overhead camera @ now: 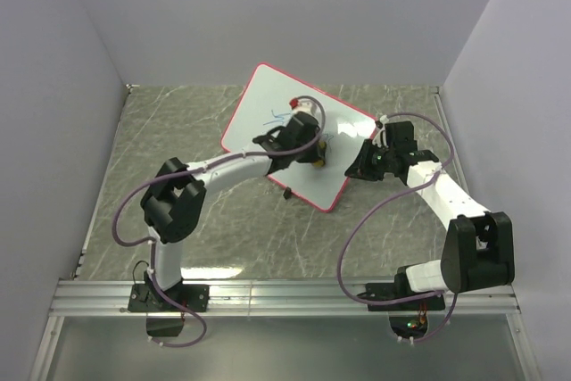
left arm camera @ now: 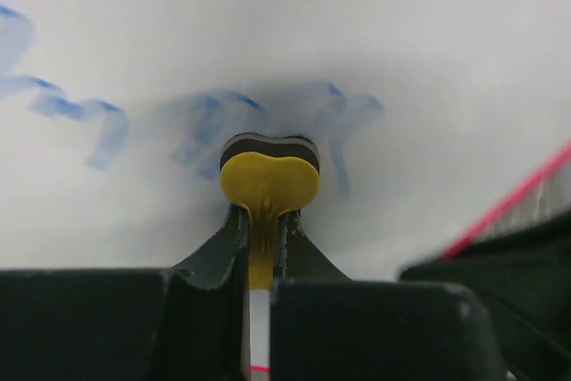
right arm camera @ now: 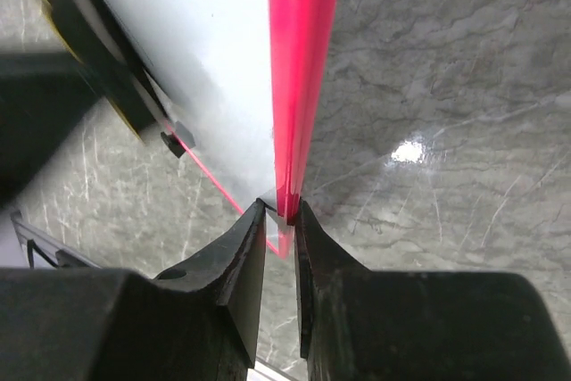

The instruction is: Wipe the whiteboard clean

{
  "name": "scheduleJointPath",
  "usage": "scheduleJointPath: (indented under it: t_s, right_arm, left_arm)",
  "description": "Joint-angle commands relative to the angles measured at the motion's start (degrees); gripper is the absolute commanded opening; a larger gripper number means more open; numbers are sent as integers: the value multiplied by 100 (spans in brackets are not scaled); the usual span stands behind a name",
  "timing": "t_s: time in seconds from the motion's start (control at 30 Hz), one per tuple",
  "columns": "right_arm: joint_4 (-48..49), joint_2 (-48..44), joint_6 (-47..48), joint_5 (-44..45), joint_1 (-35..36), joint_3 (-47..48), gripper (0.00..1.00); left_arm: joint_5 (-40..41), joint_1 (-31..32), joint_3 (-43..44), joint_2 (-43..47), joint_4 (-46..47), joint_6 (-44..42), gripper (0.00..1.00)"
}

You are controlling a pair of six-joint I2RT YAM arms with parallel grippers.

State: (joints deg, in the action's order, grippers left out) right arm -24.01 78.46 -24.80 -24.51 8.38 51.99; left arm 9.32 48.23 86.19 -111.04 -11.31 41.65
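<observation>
The whiteboard [overhead camera: 285, 131], white with a red-pink rim, lies tilted on the grey marbled table. Blue scribbles [left arm camera: 214, 118] remain on it, partly smeared. My left gripper [overhead camera: 314, 151] is shut on the small yellow eraser [left arm camera: 268, 180], whose dark felt face presses on the board over the smeared marks. In the left wrist view the gripper [left arm camera: 265, 225] pinches the eraser's yellow back. My right gripper [overhead camera: 364, 167] is shut on the board's right edge; in the right wrist view it [right arm camera: 281, 211] clamps the red rim [right arm camera: 303, 69].
A small red part of my left gripper's wrist shows above the board. The table [overhead camera: 178, 122] is walled by white panels on three sides. A metal rail [overhead camera: 285, 296] runs along the near edge by the arm bases.
</observation>
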Motion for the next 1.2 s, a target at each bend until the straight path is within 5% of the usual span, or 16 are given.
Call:
scheduleJointPath:
  t_s: [0.0, 0.13, 0.3, 0.83, 1.17]
  right_arm:
    - [-51, -357, 19, -115, 102, 119, 0]
    - [-69, -349, 19, -106, 93, 163, 0]
    - [-60, -252, 36, -106, 93, 329, 0]
    - [265, -137, -34, -458, 94, 312, 0]
    - [538, -269, -219, -757, 93, 181, 0]
  left_arm:
    - [175, -936, -111, 30, -3, -8, 0]
    - [79, -1832, -305, 127, -20, -69, 0]
    - [-140, -2010, -287, 127, -99, -131, 0]
    - [-115, 81, 618, -409, -828, 308, 0]
    - [659, -392, 127, 135, -1181, 503, 0]
